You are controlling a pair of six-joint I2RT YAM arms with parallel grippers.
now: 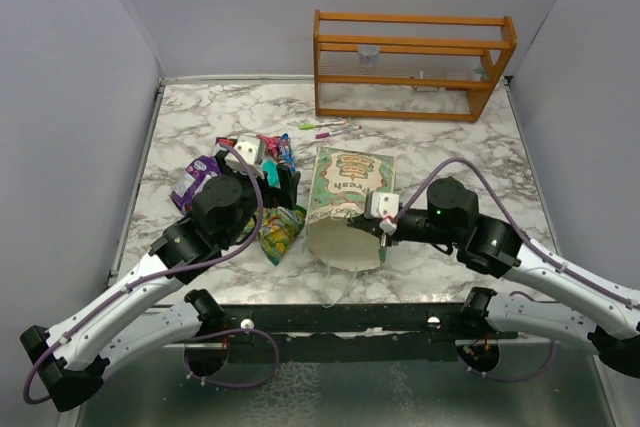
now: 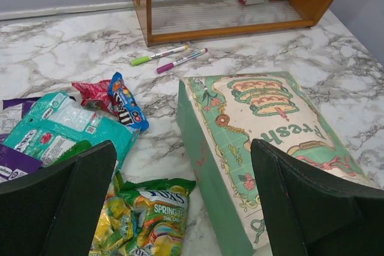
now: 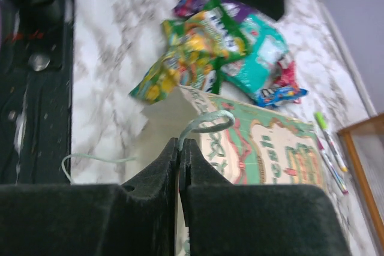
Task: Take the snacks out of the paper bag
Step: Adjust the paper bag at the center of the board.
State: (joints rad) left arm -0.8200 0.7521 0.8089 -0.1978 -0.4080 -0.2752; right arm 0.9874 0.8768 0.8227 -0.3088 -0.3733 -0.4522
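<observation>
One paper bag (image 2: pixel 264 124), two pens (image 2: pixel 159 56)

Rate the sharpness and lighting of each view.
Top view: evenly lit, sharp, no glare on the bag. Left wrist view: bag print and snack packets crisp; left tool dark, soft-edged. Right wrist view: blurred throughout, packets smeared, right tool a black mass shut on the bag's handle.

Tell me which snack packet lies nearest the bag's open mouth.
The green-yellow packet, just left of the paper bag at its mouth; the other packets sit farther back.
</observation>
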